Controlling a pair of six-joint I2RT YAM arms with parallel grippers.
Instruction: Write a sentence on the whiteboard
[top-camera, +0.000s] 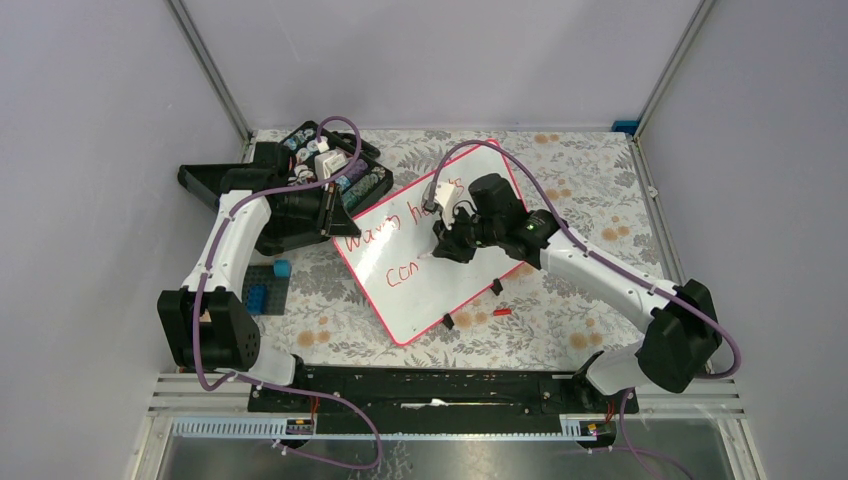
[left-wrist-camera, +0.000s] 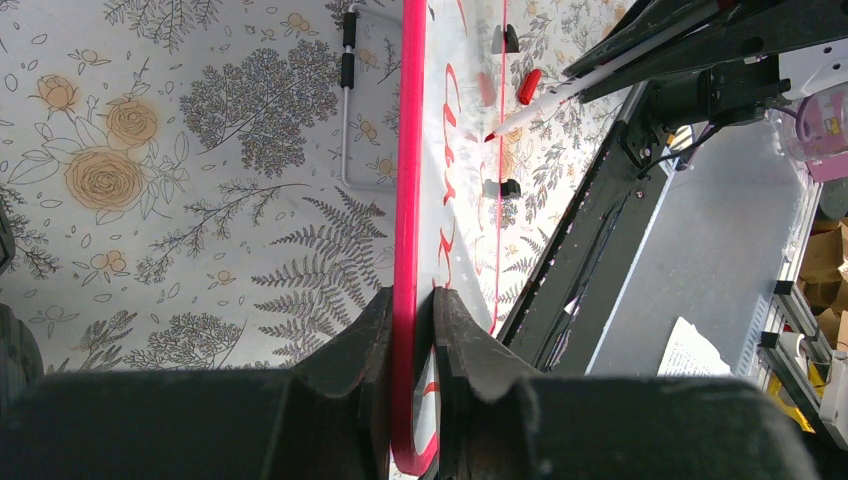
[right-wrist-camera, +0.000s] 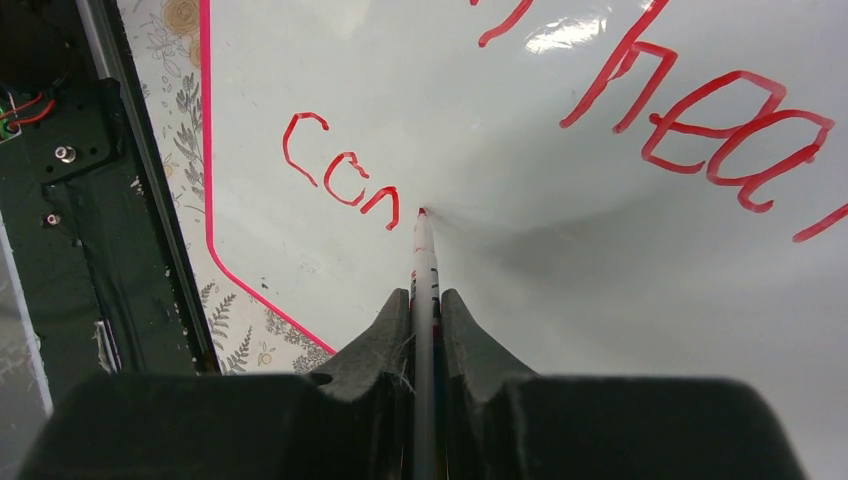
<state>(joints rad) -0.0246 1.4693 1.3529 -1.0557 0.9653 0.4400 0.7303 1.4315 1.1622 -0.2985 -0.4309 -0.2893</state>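
Red-rimmed whiteboard (top-camera: 440, 295) lies skewed on floral tabletop (top-camera: 580, 180). Its rim: left fingers (left-wrist-camera: 365, 335) pinching it. Its middle: right fingers (right-wrist-camera: 385, 330) pinching marker (right-wrist-camera: 424, 255), tip touching board just after "con", line 2 of sentence (right-wrist-camera: 350, 188).

White arms (top-camera: 228, 245), black joints (top-camera: 212, 325), purple cables (top-camera: 340, 119)
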